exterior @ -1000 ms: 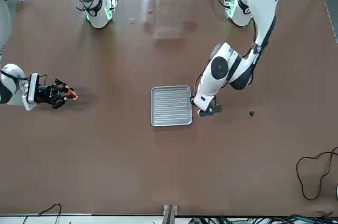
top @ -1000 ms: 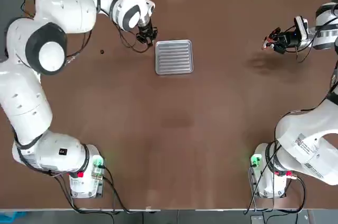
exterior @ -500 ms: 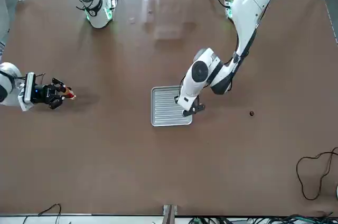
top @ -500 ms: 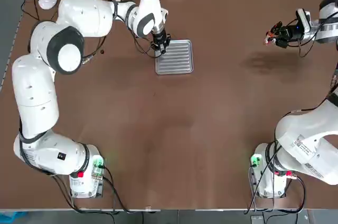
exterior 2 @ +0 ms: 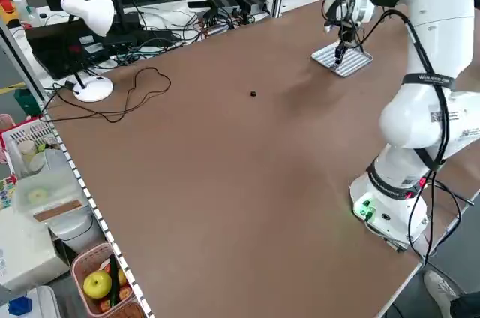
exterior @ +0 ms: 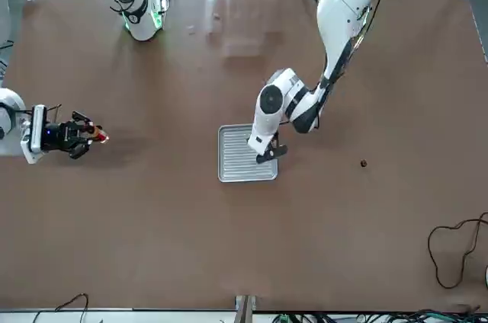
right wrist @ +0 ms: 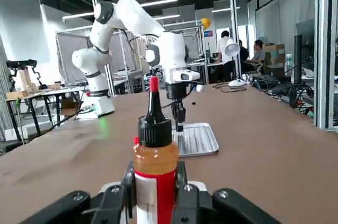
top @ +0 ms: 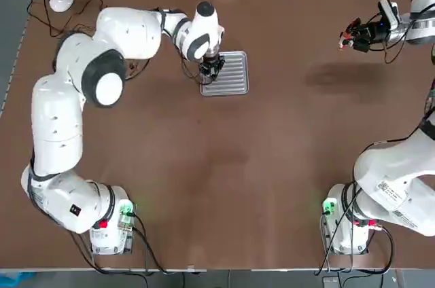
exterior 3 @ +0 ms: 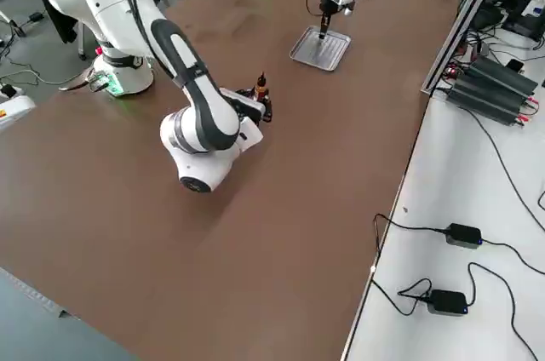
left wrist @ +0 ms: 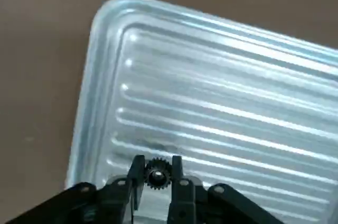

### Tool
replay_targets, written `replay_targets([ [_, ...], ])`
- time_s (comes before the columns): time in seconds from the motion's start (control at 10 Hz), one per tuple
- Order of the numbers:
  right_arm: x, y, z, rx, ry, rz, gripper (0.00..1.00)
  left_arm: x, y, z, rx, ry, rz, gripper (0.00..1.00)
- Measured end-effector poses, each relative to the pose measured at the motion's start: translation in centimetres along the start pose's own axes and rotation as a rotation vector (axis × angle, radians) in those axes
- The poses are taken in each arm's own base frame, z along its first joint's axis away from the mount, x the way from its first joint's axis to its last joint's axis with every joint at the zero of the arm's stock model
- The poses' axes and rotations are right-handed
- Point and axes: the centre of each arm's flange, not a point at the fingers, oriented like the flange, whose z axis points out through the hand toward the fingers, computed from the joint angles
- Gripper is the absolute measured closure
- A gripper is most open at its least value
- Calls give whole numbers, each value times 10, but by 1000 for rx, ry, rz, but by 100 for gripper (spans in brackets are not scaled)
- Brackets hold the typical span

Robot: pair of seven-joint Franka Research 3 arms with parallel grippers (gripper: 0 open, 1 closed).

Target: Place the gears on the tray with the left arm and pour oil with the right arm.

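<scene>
Left claw was closed on a small dark toothed gear, held over the left part of the ribbed metal tray; contact with the tray could not be told. Second gear lay on the brown bench, left of the tray and well apart from it. Right claw gripped the red-capped oil bottle upright above the bench's far right area, well apart from the tray.
</scene>
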Motion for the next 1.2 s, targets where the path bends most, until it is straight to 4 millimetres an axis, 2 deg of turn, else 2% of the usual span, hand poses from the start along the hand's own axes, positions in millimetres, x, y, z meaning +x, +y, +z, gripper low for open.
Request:
replay_targets([
  [0.2, 15, 4, 4, 4, -12, 19, 69, 6, 9, -4, -20, 10, -17, 75],
  [0.4, 27, 7, 10, 11, -21, 15, 69, 11, 12, 2, -24, 8, -26, 75],
  [0.6, 28, 9, 15, 19, -20, 16, 69, 11, 19, 2, -37, 11, -37, 75],
  [0.8, 30, 8, 15, 21, -21, 78, 69, 2, 29, 3, -42, 10, -37, 75],
  [1.2, 42, 8, 14, 22, -29, 105, 69, -3, 34, 2, -46, 11, -36, 18],
])
